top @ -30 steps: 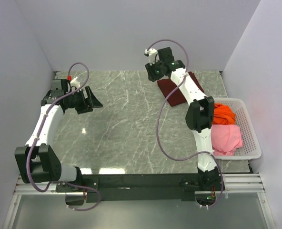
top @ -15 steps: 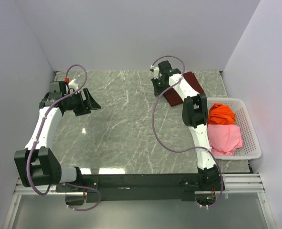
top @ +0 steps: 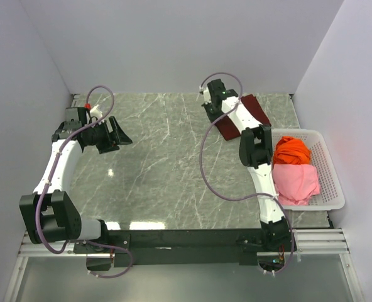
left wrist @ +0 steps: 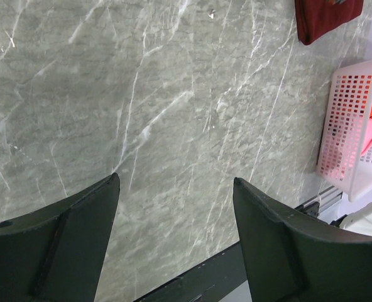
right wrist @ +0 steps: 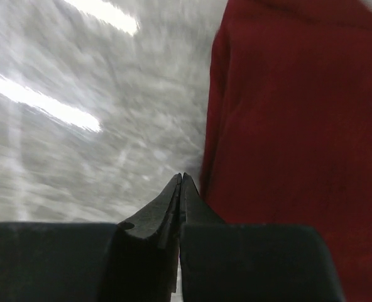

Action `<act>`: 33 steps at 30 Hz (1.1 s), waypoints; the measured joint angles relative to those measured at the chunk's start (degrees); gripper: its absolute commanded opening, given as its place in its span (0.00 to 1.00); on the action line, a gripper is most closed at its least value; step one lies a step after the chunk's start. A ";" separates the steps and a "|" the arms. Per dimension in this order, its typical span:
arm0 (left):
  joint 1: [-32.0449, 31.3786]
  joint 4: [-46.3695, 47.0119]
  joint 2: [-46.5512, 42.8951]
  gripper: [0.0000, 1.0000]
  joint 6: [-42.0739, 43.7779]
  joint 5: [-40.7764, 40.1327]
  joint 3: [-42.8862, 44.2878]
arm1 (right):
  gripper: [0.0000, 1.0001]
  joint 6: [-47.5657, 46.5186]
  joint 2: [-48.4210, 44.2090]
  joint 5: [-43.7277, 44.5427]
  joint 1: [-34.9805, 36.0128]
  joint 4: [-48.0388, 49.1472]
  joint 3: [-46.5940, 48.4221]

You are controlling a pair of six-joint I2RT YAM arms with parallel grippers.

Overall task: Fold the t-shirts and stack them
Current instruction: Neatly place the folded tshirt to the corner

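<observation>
The dark maroon t-shirt (top: 252,113) lies folded on the marble table at the back right; it fills the right half of the right wrist view (right wrist: 299,113) and shows at the top of the left wrist view (left wrist: 324,16). My right gripper (right wrist: 181,177) is shut and empty, its tips at the shirt's left edge; from above it is at the back of the table (top: 212,108). The orange t-shirt (top: 293,150) and pink t-shirt (top: 296,181) lie bunched in the white basket (top: 332,170). My left gripper (top: 122,131) is open and empty over the left of the table.
The white perforated basket (left wrist: 346,126) stands at the table's right edge. Grey walls close in the back and both sides. The table's near edge rail (left wrist: 217,277) shows below my left fingers.
My right gripper has come down and moved a little right, from above the table to the maroon shirt's left edge. The left arm has barely moved.
</observation>
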 measured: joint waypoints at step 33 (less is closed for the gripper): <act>1.46 0.24 -0.07 0.78 0.28 -1.42 -0.96 | 0.00 -48.22 -1.66 12.57 2.73 14.84 -11.06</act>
